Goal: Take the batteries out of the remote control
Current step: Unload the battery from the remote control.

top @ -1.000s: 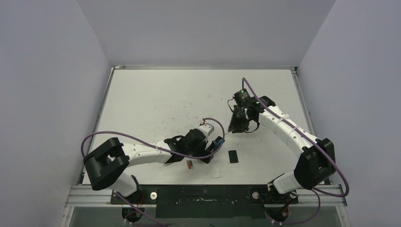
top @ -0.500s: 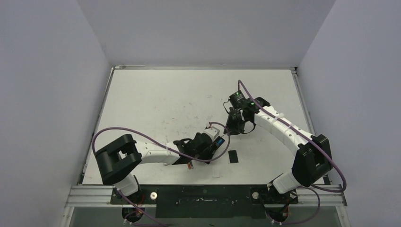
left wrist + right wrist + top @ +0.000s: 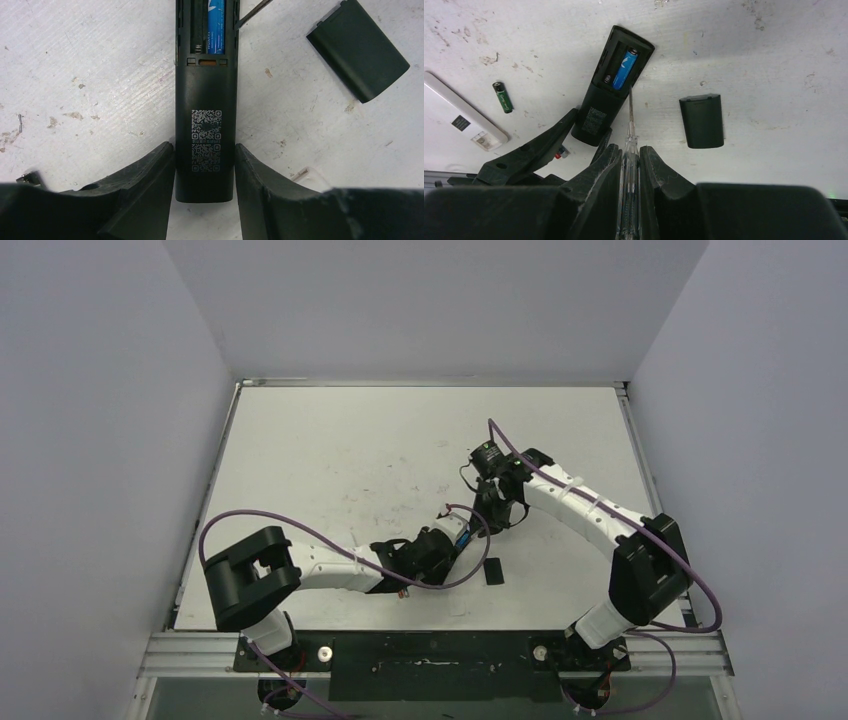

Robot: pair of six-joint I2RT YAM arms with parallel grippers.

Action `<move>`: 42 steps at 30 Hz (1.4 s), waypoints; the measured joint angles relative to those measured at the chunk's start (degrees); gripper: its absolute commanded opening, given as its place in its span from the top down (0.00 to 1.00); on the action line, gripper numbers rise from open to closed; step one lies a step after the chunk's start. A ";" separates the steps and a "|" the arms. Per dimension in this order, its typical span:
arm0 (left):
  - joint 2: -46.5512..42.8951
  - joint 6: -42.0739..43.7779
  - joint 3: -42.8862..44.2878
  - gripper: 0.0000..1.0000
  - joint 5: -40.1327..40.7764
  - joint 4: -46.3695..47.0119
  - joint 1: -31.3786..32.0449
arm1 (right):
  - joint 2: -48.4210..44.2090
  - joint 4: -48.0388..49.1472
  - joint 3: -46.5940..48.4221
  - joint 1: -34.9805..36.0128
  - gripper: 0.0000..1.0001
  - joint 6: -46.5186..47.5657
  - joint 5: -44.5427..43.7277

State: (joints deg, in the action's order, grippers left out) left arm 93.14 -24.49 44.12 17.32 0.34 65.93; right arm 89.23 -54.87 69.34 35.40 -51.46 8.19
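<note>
The left gripper [image 3: 204,150]'s jaws block both flanks of the remote [image 3: 205,100]'s near end, and the right gripper [image 3: 629,149]'s screwdriver [image 3: 630,122] slants in at the battery bay's rim, on the side where the loose black cover [image 3: 357,47] lies apart, with a green battery and a white remote on the opposite side.

black remote [image 3: 205,100]: far end cut by top edge | blue battery [image 3: 215,25]: top cropped

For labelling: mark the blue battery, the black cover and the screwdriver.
blue battery [image 3: 625,70]: right wrist view, middle of body.
black cover [image 3: 702,121]: right wrist view, centre of face.
screwdriver [image 3: 631,117]: right wrist view, metal shaft.
</note>
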 measured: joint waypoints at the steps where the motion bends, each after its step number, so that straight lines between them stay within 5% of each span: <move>1: 0.00 -0.02 0.00 0.60 0.09 0.00 0.04 | 0.26 -0.28 0.00 0.09 0.95 -0.09 -0.11; 42: 0.42 1.29 0.63 0.60 1.84 -0.59 1.18 | 1.20 1.01 0.28 0.70 0.95 -1.95 -2.23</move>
State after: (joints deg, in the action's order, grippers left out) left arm 93.56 -23.20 44.75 19.16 -0.25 67.11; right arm 90.43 -53.87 69.63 36.10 -53.41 5.96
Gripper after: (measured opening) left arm 0.411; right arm 0.168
